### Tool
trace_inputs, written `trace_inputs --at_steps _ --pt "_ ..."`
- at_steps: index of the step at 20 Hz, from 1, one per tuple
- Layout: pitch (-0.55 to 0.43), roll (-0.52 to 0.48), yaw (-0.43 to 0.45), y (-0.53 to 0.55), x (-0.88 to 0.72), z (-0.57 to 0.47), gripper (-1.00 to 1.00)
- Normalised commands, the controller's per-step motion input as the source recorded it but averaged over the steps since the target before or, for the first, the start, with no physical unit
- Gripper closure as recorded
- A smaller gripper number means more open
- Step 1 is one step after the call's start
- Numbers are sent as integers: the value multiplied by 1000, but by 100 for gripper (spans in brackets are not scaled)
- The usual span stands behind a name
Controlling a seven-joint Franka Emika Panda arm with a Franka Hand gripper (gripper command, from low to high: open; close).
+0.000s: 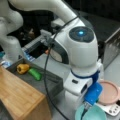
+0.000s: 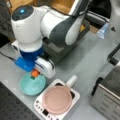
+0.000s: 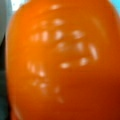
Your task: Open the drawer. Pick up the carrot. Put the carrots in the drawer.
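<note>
The carrot [image 3: 62,65] fills almost the whole wrist view, a glossy bright orange surface with rounded sides, seen from very close. Small pale highlights speckle its upper and middle part. At the left edge runs a narrow grey strip, darker toward the bottom; what it belongs to cannot be told. A sliver of pale light blue shows at the top corners.

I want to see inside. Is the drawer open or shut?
Open. The drawer is pulled out from the cabinet, and a yellow pepper and green vegetable lie inside.
</note>
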Motion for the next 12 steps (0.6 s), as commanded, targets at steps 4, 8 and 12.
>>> trace_inputs --at_steps 4,8,12 --pt "-39 -9 -146 26 -435 122 100" --pt "-87 -6 -135 -4 -507 34 100" --pt "-121 -7 -113 -47 -545 -30 100"
